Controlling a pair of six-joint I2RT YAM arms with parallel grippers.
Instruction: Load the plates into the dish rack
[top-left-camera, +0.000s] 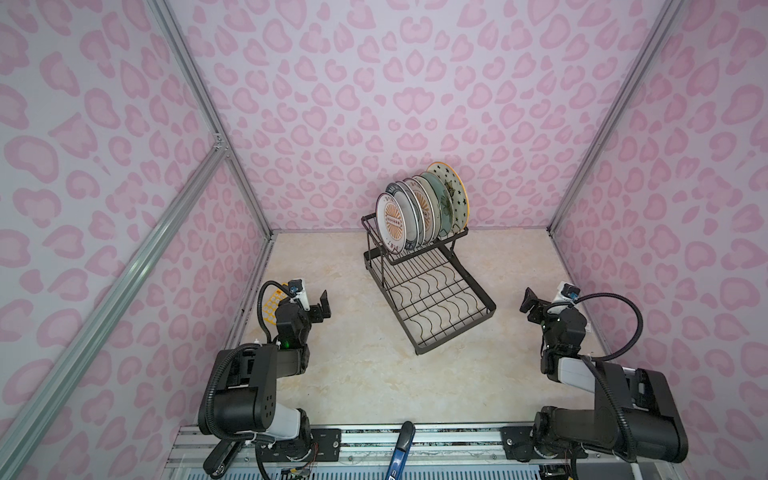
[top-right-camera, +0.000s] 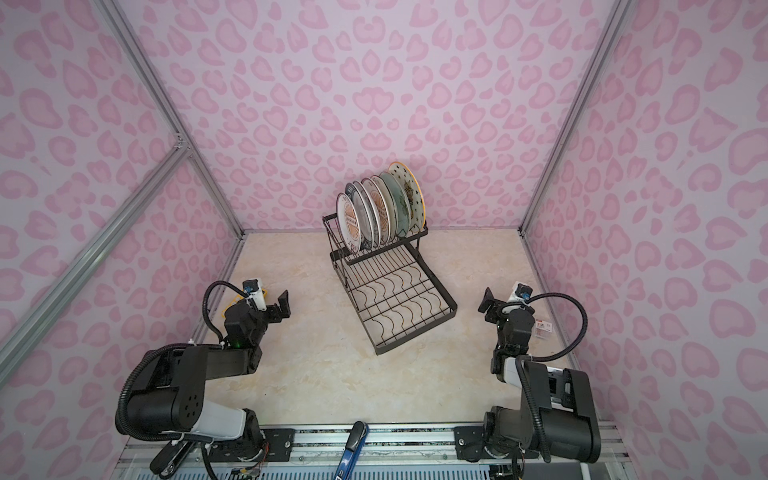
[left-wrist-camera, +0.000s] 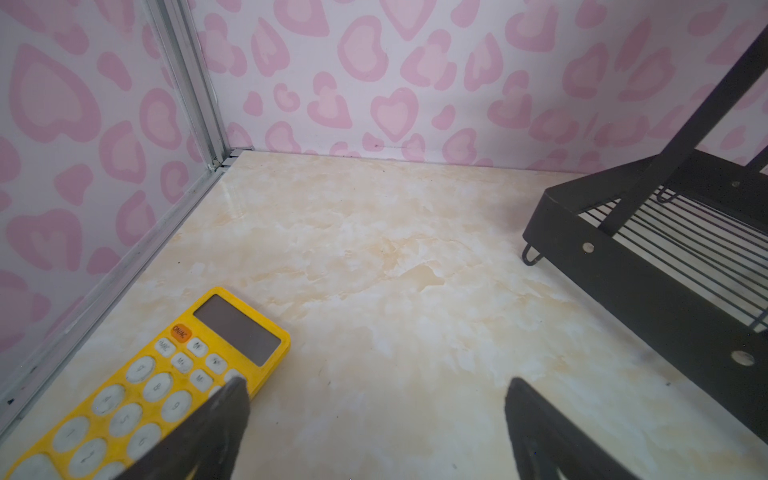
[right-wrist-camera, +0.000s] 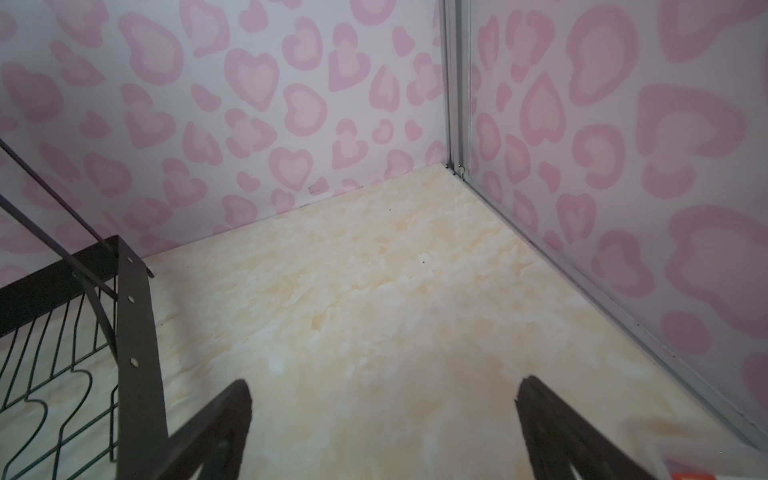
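Both spread apart: left tool (left-wrist-camera: 376, 384) by yellow calculator (left-wrist-camera: 166, 374), right tool (right-wrist-camera: 384, 382); dish rack (left-wrist-camera: 665, 307) between.

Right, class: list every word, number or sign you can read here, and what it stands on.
"ON/AC": orange key on the yellow calculator.
"7", "8", "9", "4", "5", "6": its white keys.
Lettering on the front plate: too small to read.
Red-and-white tag: too small to read.

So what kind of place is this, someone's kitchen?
Probably not: it looks like a robot test booth. Pink heart-print walls sit in aluminium framing, two robot arms are mounted at the table edge, and a dish rack of plates stands on it.
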